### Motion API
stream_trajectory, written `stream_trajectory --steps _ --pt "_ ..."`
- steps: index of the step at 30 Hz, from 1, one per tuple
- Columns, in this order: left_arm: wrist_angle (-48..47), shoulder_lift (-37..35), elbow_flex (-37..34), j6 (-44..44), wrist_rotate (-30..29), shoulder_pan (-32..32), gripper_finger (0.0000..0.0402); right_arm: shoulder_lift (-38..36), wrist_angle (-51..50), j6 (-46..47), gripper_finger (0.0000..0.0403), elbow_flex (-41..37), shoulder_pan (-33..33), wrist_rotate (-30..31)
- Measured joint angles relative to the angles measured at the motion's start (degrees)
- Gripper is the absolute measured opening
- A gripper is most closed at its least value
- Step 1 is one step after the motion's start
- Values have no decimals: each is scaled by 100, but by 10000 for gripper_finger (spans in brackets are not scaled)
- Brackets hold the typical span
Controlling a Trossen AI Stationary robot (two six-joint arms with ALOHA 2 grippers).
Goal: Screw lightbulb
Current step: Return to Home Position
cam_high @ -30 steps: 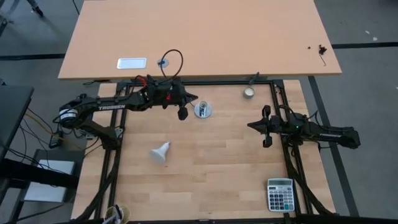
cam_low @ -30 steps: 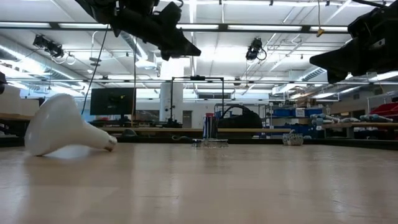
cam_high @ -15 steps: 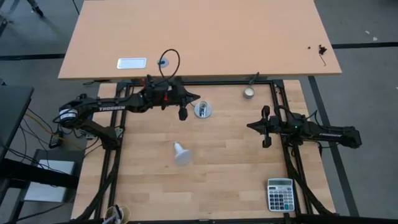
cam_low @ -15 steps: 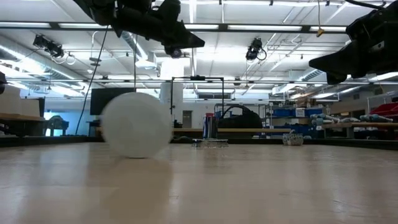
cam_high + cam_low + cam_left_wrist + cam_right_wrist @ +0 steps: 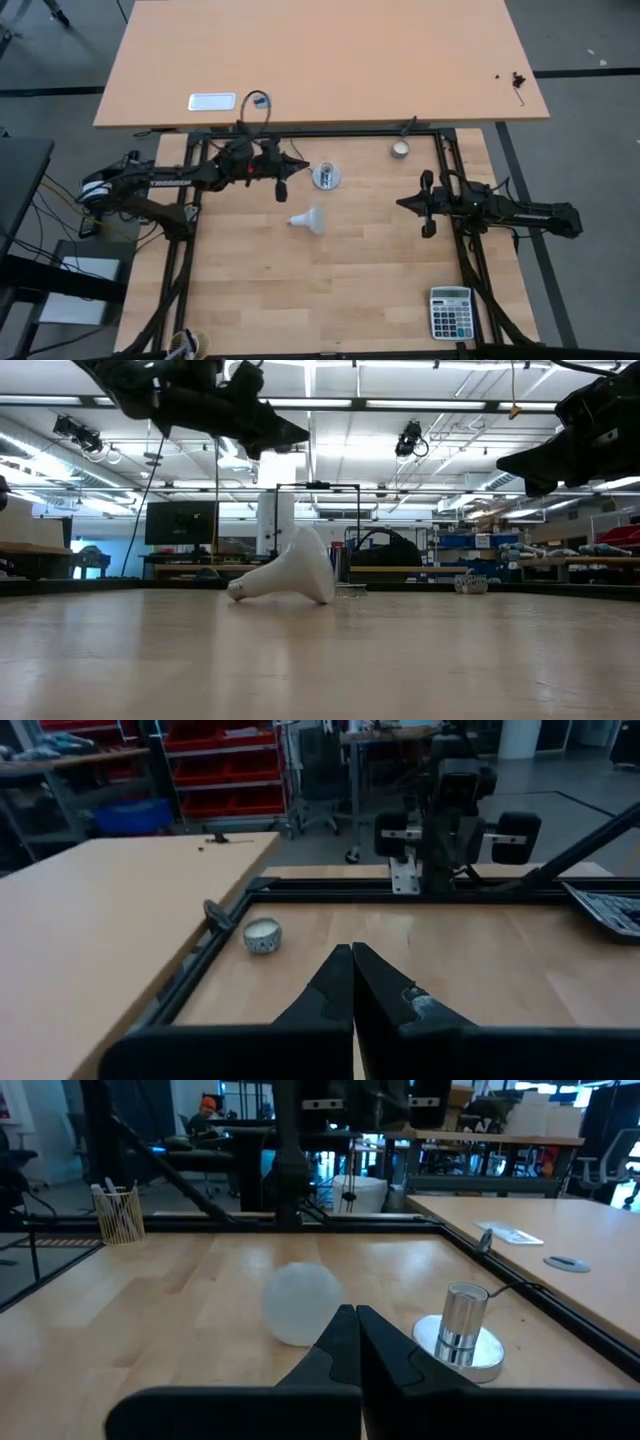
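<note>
High view: the left gripper hangs above the table at its rear left, with its fingers clenched together on nothing. At 5 o'clock from it, and apart from it, the lightbulb lies on its side on the wood, neck toward 9 o'clock and wide head toward 3. The grey socket stands near the bulb, at 1 o'clock from it. A cream puck sits farther right by the rear frame. The right gripper hovers at 3 o'clock from the bulb, well apart, likewise clenched and empty. A calculator lies at 5 o'clock from the right gripper.
</note>
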Motion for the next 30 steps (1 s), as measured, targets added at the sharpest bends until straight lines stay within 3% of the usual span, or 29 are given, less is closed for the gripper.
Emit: stream_trajectory --steps 18,26,30 --pt "-192 -2271 -1867 -94 -224 162 0 0 11 5 0 2 0 -76" --pt "-374 -3975 -2880 -286 -283 162 0 -2 11 221 0 2 0 -76" --pt "-1099 -4881 -3106 -330 -489 162 0 -2 9 219 0 2 0 -72"
